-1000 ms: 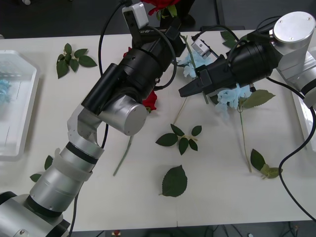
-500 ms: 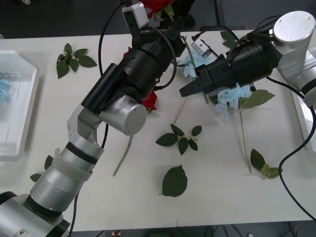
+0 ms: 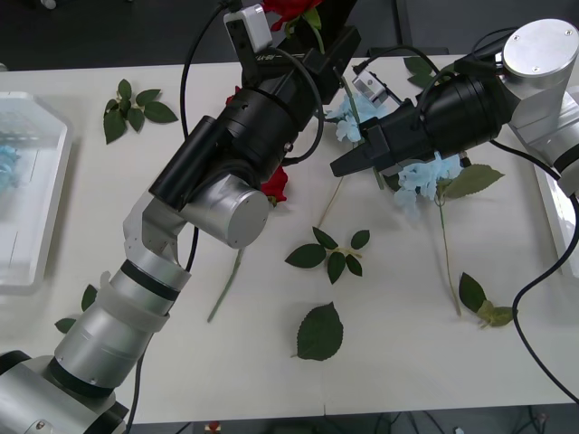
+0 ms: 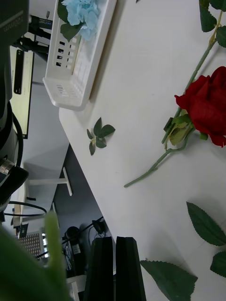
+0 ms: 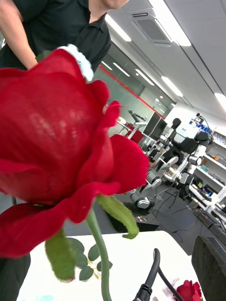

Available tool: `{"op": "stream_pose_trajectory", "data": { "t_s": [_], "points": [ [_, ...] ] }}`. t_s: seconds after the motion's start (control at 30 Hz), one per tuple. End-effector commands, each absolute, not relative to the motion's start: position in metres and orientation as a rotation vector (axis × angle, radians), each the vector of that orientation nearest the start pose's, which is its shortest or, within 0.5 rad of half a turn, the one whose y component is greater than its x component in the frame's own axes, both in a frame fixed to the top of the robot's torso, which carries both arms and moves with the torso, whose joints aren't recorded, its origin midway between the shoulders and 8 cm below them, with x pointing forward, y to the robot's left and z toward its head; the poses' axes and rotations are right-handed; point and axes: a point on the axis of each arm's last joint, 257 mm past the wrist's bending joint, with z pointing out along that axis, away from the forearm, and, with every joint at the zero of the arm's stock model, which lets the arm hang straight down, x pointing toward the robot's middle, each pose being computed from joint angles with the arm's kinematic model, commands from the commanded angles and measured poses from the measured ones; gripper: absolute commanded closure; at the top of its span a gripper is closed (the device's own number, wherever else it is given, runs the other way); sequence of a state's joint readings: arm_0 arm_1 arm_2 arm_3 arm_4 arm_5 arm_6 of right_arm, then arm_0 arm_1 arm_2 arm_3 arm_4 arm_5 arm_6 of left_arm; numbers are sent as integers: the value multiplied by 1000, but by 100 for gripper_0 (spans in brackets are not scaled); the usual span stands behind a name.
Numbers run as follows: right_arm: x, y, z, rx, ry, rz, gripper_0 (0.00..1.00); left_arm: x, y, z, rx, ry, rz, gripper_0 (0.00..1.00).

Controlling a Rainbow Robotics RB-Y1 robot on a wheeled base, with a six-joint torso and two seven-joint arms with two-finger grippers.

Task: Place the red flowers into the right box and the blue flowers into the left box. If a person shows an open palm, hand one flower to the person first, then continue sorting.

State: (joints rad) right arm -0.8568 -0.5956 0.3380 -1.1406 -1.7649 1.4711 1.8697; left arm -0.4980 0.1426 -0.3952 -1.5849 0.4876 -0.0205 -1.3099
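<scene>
The red rose point(image 3: 291, 11) is held up past the far table edge, bloom toward the person point(image 5: 61, 28), stem running back down into the left gripper point(image 3: 318, 43); its jaws, I judge, are wide open, letting go of the stem. A handover: let it be taken. Near the blue flowers, the right gripper point(image 3: 342, 166) hovers low, fingers point(image 4: 114, 268) pressed together, empty.
</scene>
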Motion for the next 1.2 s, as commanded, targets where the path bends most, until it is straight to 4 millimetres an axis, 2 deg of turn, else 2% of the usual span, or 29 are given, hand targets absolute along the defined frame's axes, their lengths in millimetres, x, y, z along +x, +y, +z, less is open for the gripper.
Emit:
{"op": "stream_pose_trajectory", "data": {
  "t_s": [0.03, 0.13, 0.2, 0.23, 0.3, 0.37, 0.53, 0.57, 0.63, 0.7, 0.73, 0.8, 0.87, 1.0, 1.07, 1.1, 1.17, 1.2],
  "points": [
    [478, -58, -105, -853, 2336, 1265, 100, 545, -60, 47, 123, 1158, -980, 0],
    [479, -62, -103, -846, 2337, 1257, 100, 545, -60, 47, 123, 1158, -980, 0],
    [484, -73, -102, -819, 2344, 1233, 100, 545, -60, 47, 123, 1158, -980, 0],
    [488, -78, -101, -806, 2348, 1216, 100, 551, -52, 34, 105, 1174, -964, 0],
    [498, -100, -100, -769, 2370, 1144, 100, 554, -48, 33, 101, 1172, -954, 0],
    [507, -125, -100, -729, 2404, 1055, 100, 556, -37, 45, 98, 1139, -945, 0],
    [531, -218, -94, -547, 2499, 781, 100, 560, -17, 56, 116, 1165, -915, 0],
    [536, -251, -92, -503, 2518, 683, 100, 559, -11, 55, 136, 1207, -898, 0],
    [539, -300, -88, -424, 2548, 568, 100, 557, 3, 52, 150, 1323, -888, 0],
    [536, -338, -85, -336, 2576, 515, 100, 549, 22, 43, 141, 1464, -882, 0],
    [536, -350, -84, -307, 2582, 496, 100, 546, 27, 39, 136, 1502, -880, 0],
    [533, -400, -81, -209, 2605, 382, 100, 536, 45, 24, 102, 1616, -892, 0],
    [527, -452, -78, -121, 2625, 239, 100, 526, 54, 2, 56, 1697, -936, 0],
    [512, -521, -72, 0, 2645, 56, 100, 524, 73, -33, -5, 1782, -927, 0],
    [498, -559, -68, 60, 2659, -56, 100, 528, 90, -54, -49, 1843, -892, 0],
    [494, -569, -68, 76, 2663, -85, 100, 530, 95, -58, -64, 1855, -881, 0],
    [481, -604, -69, 135, 2674, -196, 100, 538, 114, -72, -95, 1907, -824, 0],
    [478, -612, -69, 149, 2675, -222, 100, 540, 119, -75, -102, 1917, -811, 0]
  ]
}}
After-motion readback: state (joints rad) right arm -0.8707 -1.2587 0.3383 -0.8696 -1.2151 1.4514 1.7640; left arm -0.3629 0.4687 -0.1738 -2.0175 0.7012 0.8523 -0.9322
